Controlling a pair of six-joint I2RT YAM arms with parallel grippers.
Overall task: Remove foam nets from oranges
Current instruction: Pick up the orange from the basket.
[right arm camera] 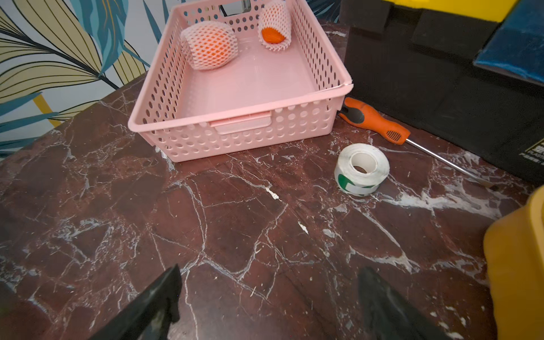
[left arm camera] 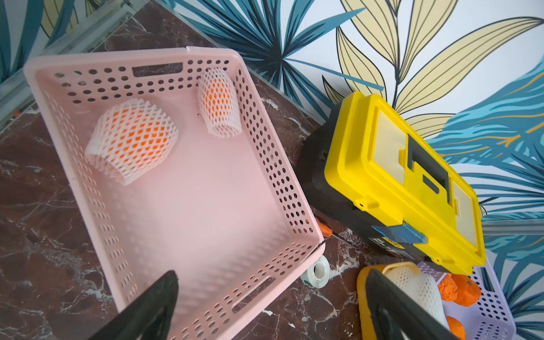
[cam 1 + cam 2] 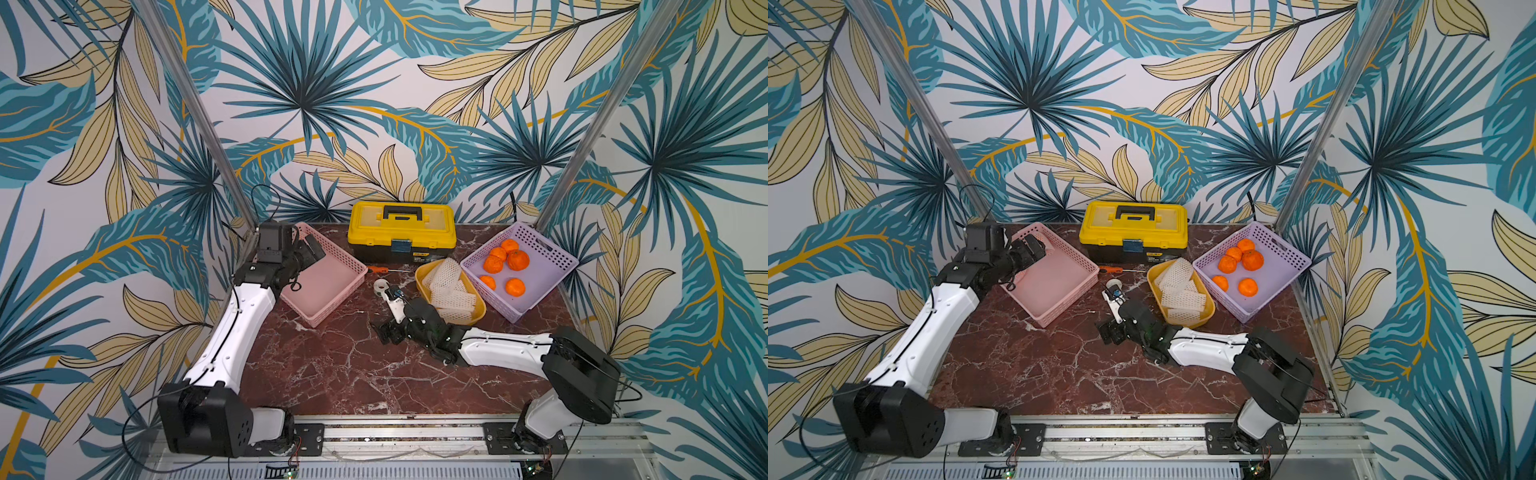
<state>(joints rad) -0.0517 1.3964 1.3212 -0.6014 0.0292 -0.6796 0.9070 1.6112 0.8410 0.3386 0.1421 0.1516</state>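
Observation:
Two oranges in white foam nets lie in the pink basket [image 2: 294,188]. The larger one [image 2: 131,141] is fully wrapped. The smaller one [image 1: 275,26] pokes out of its net's open end. My left gripper [image 2: 270,272] hangs open above the basket, holding nothing. My right gripper [image 1: 270,268] is open over bare marble at mid-table, empty, beside the yellow tray [image 3: 419,278]. That tray holds several empty foam nets [image 3: 449,286]. Several bare oranges [image 3: 505,262] sit in the purple basket [image 3: 557,257].
A yellow toolbox [image 3: 401,230] stands at the back centre. An orange-handled screwdriver [image 1: 374,122] and a roll of white tape [image 1: 360,167] lie between the pink basket and the tray. Metal posts flank the table's back corners.

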